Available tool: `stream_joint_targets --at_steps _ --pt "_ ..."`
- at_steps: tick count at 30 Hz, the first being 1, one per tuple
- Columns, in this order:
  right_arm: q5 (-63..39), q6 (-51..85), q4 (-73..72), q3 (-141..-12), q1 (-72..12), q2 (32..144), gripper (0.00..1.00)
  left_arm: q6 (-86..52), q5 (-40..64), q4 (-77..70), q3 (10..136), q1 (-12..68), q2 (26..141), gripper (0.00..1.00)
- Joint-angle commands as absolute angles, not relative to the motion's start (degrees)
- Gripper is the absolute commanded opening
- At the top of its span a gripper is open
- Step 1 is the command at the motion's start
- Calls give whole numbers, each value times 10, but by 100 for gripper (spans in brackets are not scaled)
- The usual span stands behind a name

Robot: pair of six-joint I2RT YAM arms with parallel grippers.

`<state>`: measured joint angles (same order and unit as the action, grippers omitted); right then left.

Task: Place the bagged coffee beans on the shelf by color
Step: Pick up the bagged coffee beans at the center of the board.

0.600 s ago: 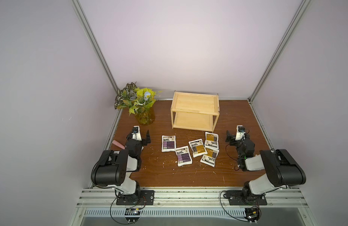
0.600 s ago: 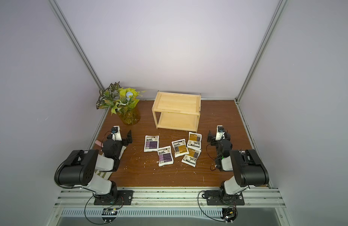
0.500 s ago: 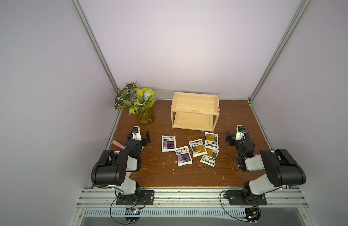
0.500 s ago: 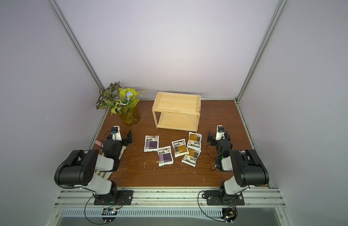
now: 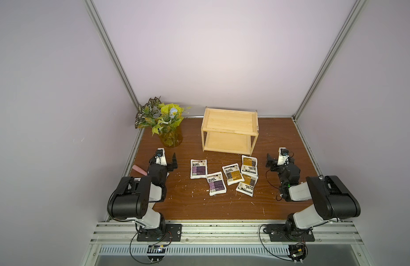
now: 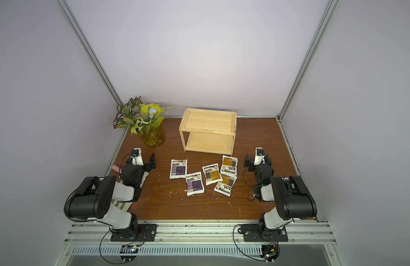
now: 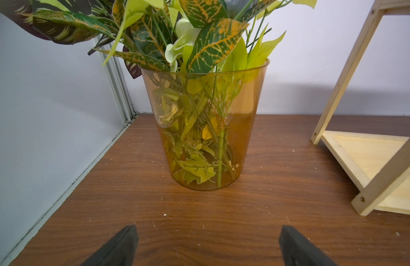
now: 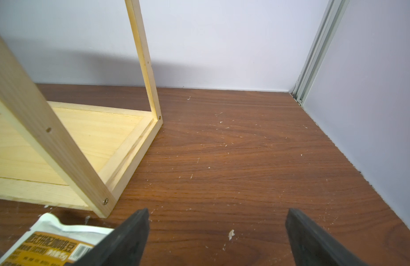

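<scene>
Five flat white coffee-bean pouches — purple-labelled left, orange-labelled right — on brown wooden desk, near side of pale wooden two-tier shelf. Probably light, soft, slippery; pinch a free edge. Left claw, right claw: spread, empty.

A: What can't we read?
B: The pouches: print too small in both top views.
A: Cut off?
B: Our orange pouch, by the picture's edge and a finger of the right gripper.
</scene>
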<state>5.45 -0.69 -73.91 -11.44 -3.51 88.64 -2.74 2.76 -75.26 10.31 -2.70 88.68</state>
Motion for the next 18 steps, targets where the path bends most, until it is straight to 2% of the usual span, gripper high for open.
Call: stream_joint_targets --at_steps 1,15,18 --pt "48 -11 -764 -123 -33 887 99 -20 30 -766 112 -23 890 100" --pt "59 -6 -767 -123 -32 885 100 -17 28 -759 113 -20 887 100" --pt "97 3 -682 -129 -34 793 100 0 51 -740 106 -14 843 100"
